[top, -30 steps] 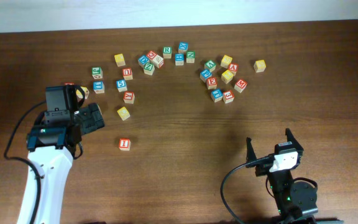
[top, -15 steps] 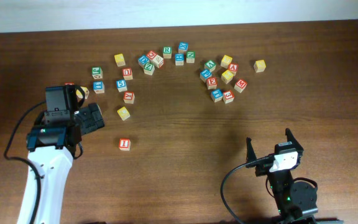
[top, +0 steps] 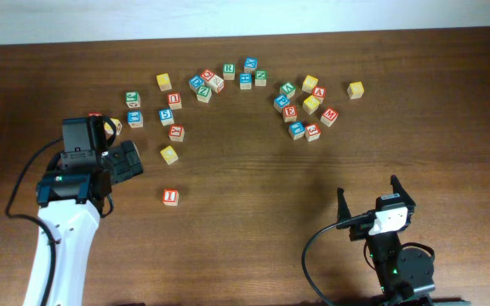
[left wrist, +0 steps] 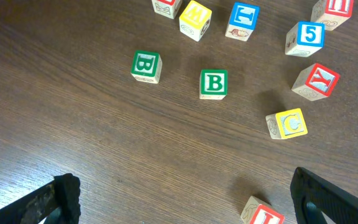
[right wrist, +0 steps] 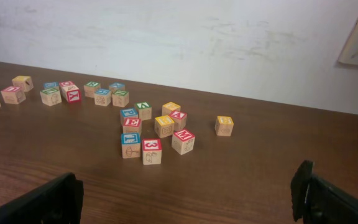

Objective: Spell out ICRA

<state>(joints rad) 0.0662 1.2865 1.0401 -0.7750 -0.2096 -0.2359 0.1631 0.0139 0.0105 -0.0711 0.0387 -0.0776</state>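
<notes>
The red "I" cube (top: pixel 170 196) lies alone toward the front of the table; in the left wrist view the "I" cube (left wrist: pixel 263 214) shows at the bottom edge, just inside the right finger. A yellow "C" cube (top: pixel 169 155) (left wrist: pixel 286 123) sits beyond it. The green "R" cube (top: pixel 229 70) is in the far middle cluster. The red "A" cube (top: pixel 318 93) (right wrist: pixel 178 117) is in the right cluster. My left gripper (top: pixel 119 163) (left wrist: pixel 184 193) hovers open above the wood and holds nothing. My right gripper (top: pixel 369 197) (right wrist: pixel 188 186) rests open and empty near the front.
Two green "B" cubes (left wrist: pixel 145 65) (left wrist: pixel 213 83) lie ahead of the left gripper. A blue "5" cube (left wrist: pixel 309 34) and a red "Y" cube (left wrist: pixel 319 79) stand beside the "C". A red "E" (top: pixel 290 111), a red "M" (top: pixel 329 116) and a lone yellow cube (top: pixel 356 89) are on the right.
</notes>
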